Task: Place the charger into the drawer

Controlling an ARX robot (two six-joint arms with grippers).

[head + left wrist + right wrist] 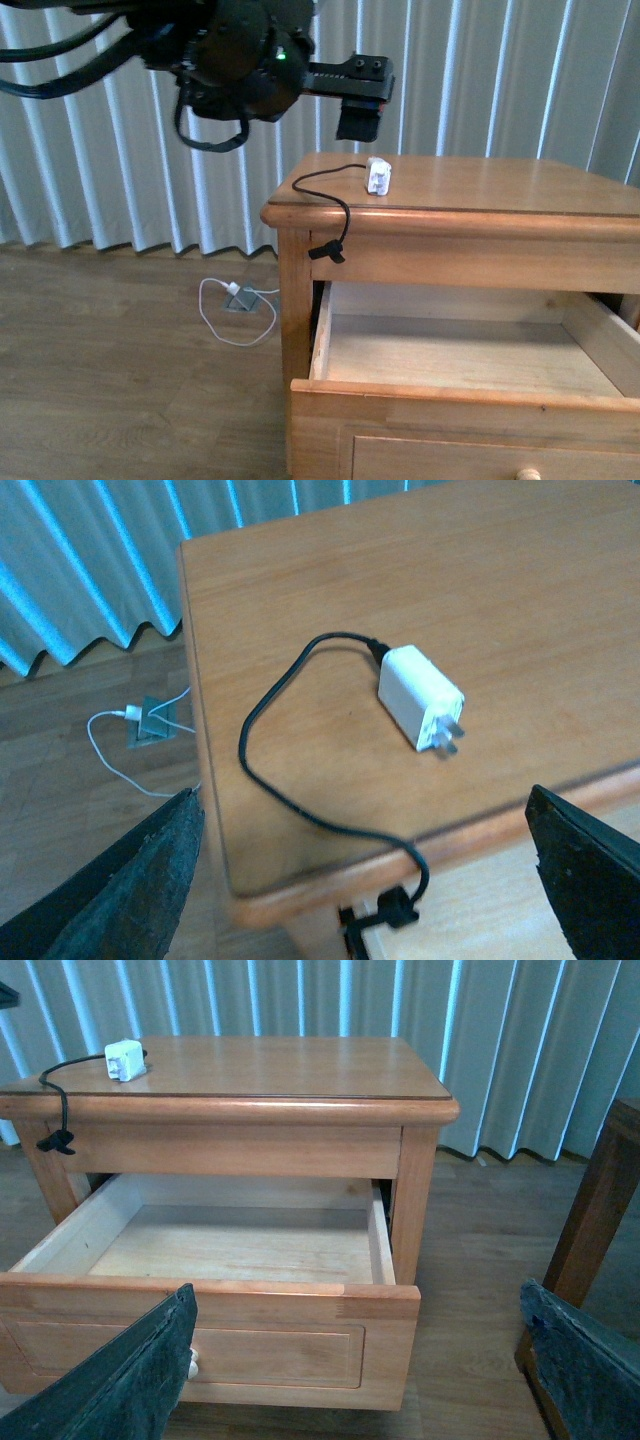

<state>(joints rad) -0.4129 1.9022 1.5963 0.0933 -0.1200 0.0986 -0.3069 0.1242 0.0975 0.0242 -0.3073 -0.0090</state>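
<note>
The white charger [379, 175] lies on the nightstand top [480, 185] near its left front corner. Its black cable [335, 200] loops over the edge, and the black plug [327, 252] hangs just below the rim. The drawer [450, 405] is pulled open below, its pale interior empty, with its knob [528, 474] at the front. My left gripper [360, 115] hovers open above and in front of the charger. In the left wrist view the charger [420, 695] lies ahead of the open left gripper [360, 875]. My right gripper [355, 1370] is open in front of the drawer [230, 1325], with the charger [124, 1059] far off.
A thin white looped cable with a small grey box [238, 298] lies on the wood floor left of the nightstand. Pleated curtains [100, 170] hang behind. A dark wooden furniture leg [600, 1200] stands right of the nightstand.
</note>
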